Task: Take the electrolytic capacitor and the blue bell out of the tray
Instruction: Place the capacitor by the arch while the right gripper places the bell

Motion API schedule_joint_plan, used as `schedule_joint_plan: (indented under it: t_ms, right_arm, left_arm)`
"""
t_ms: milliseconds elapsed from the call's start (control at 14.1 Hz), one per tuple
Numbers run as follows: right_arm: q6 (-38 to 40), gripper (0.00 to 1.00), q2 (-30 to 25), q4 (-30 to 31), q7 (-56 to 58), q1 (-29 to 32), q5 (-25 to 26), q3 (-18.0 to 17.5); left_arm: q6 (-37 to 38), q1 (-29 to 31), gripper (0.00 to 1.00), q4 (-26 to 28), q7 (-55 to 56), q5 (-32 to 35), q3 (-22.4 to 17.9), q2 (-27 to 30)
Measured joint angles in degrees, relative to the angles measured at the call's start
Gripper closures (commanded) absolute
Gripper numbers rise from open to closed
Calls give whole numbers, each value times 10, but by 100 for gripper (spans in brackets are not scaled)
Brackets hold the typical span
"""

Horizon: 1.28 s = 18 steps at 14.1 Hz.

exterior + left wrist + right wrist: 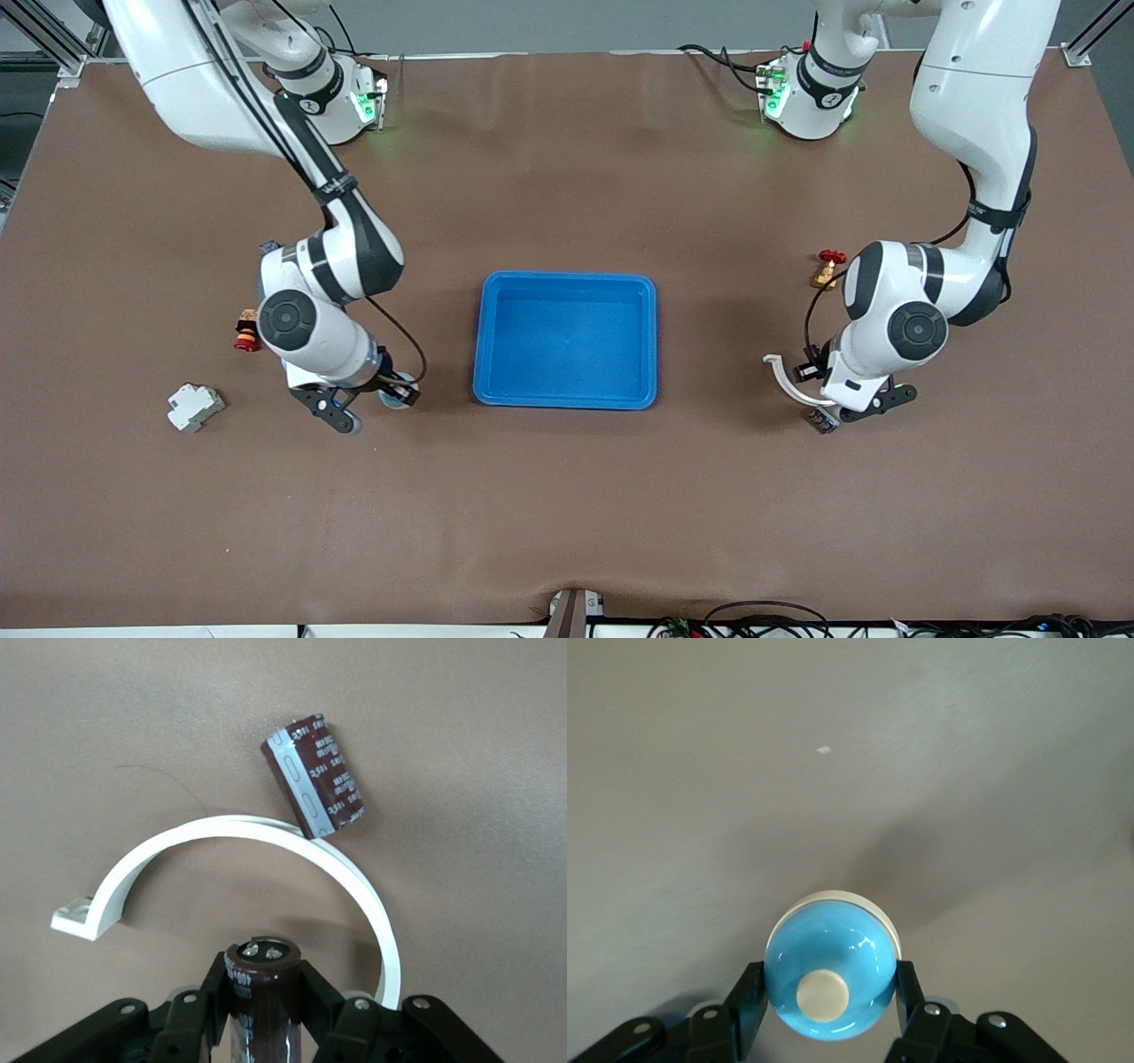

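My left gripper (833, 416) is shut on a dark brown capacitor (821, 422), low over the table at the left arm's end. In the left wrist view the capacitor (263, 992) stands between the fingers (213, 988), metal terminals up. My right gripper (359, 409) is shut on a blue bell (395, 395), low over the table beside the blue tray (567, 394). In the right wrist view the bell (826, 979) is a glossy blue dome with a cream button, gripped on both sides by the fingers (747, 997).
A second capacitor (312, 775) lies on the table against a white curved bracket (266, 828), which also shows in the front view (783, 377). A red-handled brass valve (828, 266), a red push button (246, 333) and a white breaker (195, 406) lie on the brown table.
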<state>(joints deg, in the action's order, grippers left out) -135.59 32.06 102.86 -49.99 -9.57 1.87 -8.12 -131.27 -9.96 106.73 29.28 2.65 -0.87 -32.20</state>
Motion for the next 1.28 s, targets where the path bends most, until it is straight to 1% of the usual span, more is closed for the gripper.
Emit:
schedule_joint_plan:
  t_ms: [426,781,923,994,1065,1278]
  right_arm:
    - [-72,100,-44,109,85,27,0,0]
    - [-125,100,-63,174,141,50,0,0]
    - [-142,100,-64,193,156,56,0,0]
    - [-148,100,-65,200,161,58,1,0]
    - [-153,100,-65,207,167,59,1,0]
    - [-168,100,-68,224,178,64,1,0]
  left_arm:
    - [0,0,100,-16,0,10,0,-24]
    - [0,1,100,-17,0,11,-1,-28]
    - [0,2,53,-17,0,11,-1,-28]
    - [0,2,10,-17,0,11,-1,-28]
    - [0,2,0,-17,0,11,-1,-28]
    - [0,1,0,-19,0,11,-1,-28]
